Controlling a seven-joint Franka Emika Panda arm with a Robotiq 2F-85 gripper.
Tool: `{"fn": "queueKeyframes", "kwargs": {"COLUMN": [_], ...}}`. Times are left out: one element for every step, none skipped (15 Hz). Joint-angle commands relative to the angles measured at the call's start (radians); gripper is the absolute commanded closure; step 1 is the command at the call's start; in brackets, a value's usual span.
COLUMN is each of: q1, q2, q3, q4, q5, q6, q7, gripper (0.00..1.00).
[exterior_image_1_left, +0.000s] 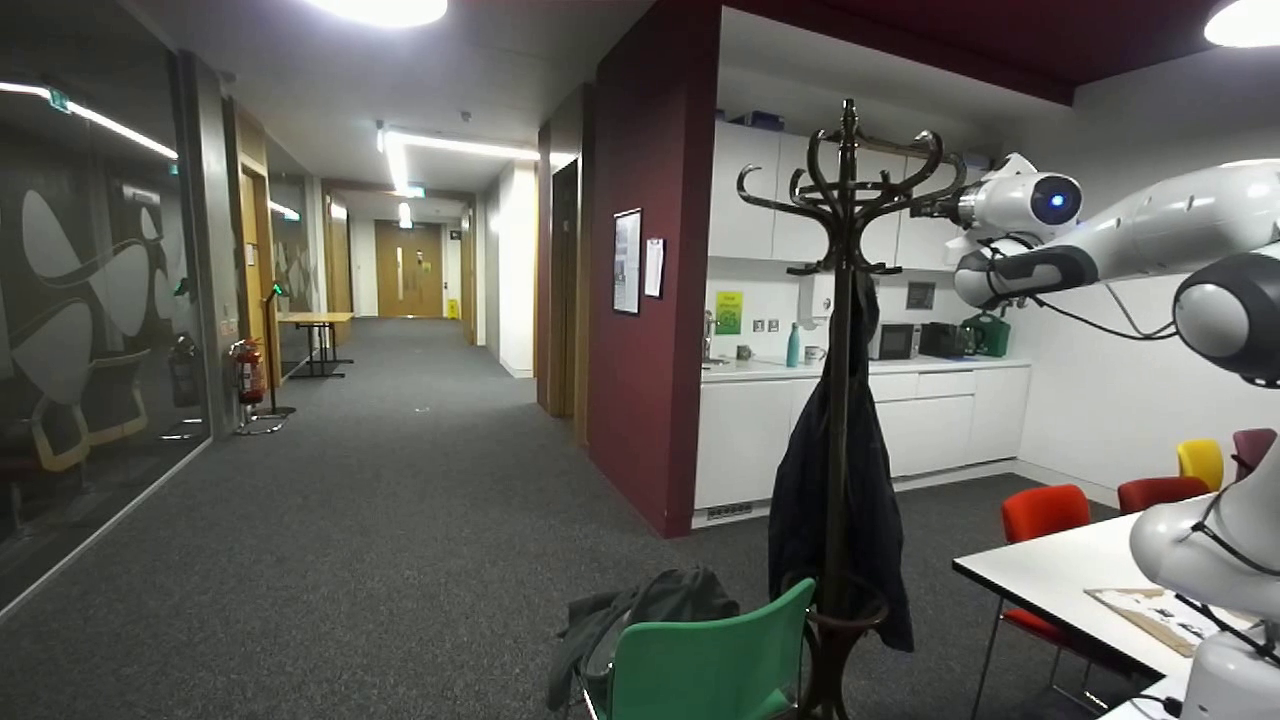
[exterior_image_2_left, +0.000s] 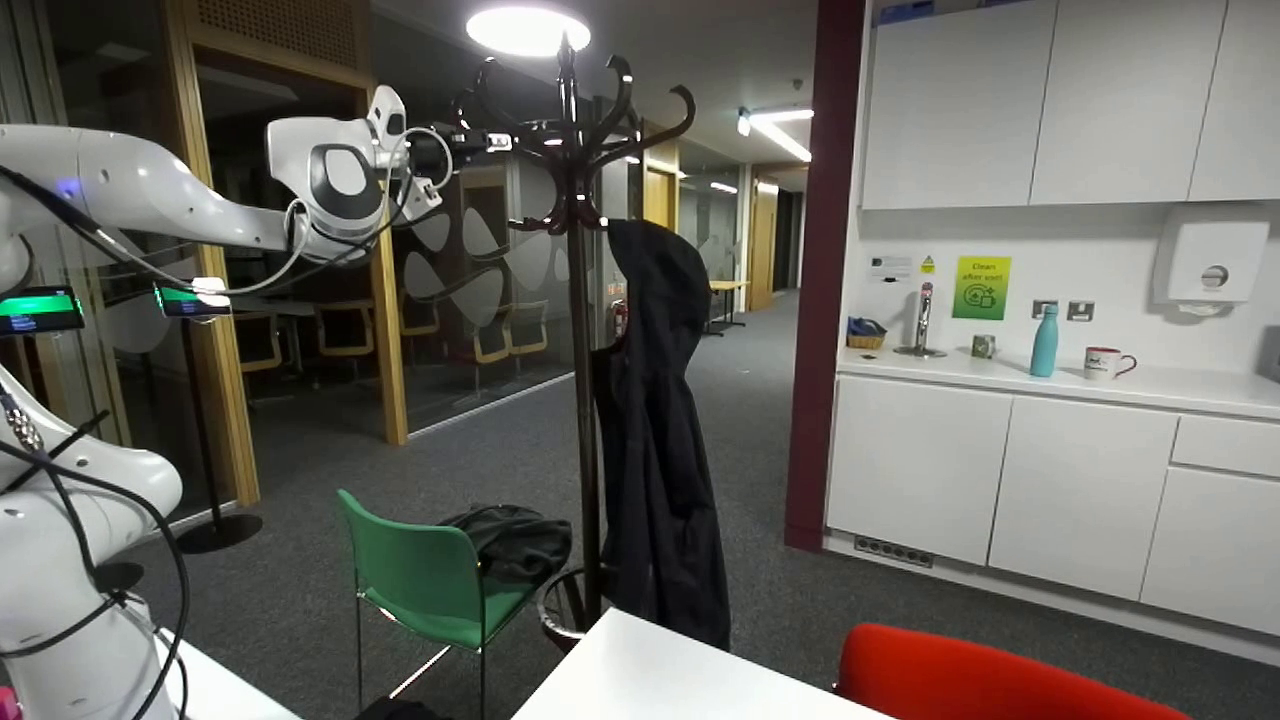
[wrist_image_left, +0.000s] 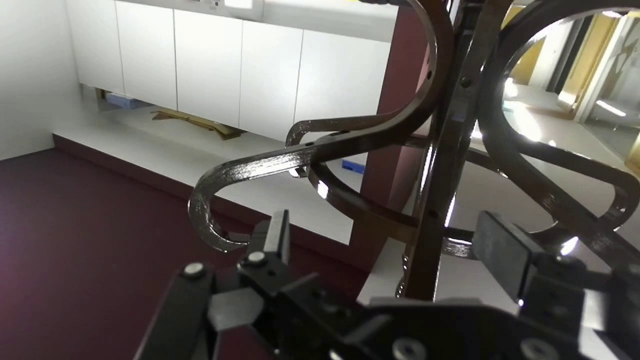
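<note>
Presently: end effector (wrist_image_left: 387, 245) spread wide, empty, near coat rack (wrist_image_left: 452, 132).
Risk: sideways drift could snag a hook (wrist_image_left: 260, 165).

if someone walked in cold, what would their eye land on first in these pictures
The tall coat stand would likely come first, in both exterior views, with a dark jacket hanging on it and a green chair beside it. Next might be the white robot arm, stretched toward the stand's curled hooks, its fingers spread open in the wrist view.
</note>
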Motion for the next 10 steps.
{"fn": "queueKeyframes", "kwargs": {"q1": [-0.094,-0.113,-0.132,-0.149,-0.162,-0.177,-0.186,-0.197,-0.205,-0.214], "q2": [0.054,0.061,0.065,0.069,0.073,0.076,0.08,0.083,0.084,0.085], "q3": [0.077,0.093,0.109,0.124,0.136,0.15,0.16,0.172,0.182,0.192], "q4": [0.109,0.126,0.14,0.152,0.163,0.172,0.184,0.193,0.203,0.213], "q5": [0.011,0.011,0.011,0.011,0.01,0.011,0.01,0.011,0.011,0.011], "q6": [0.032,0.031,0.032,0.032,0.03,0.033,0.029,0.031,0.031,0.031], "q7": [0.01,0.012,0.013,0.014,0.015,0.017,0.018,0.019,0.02,0.021], "gripper": [0.0,0.0,0.0,0.0,0.0,0.0,0.0,0.0,0.0,0.0]}}
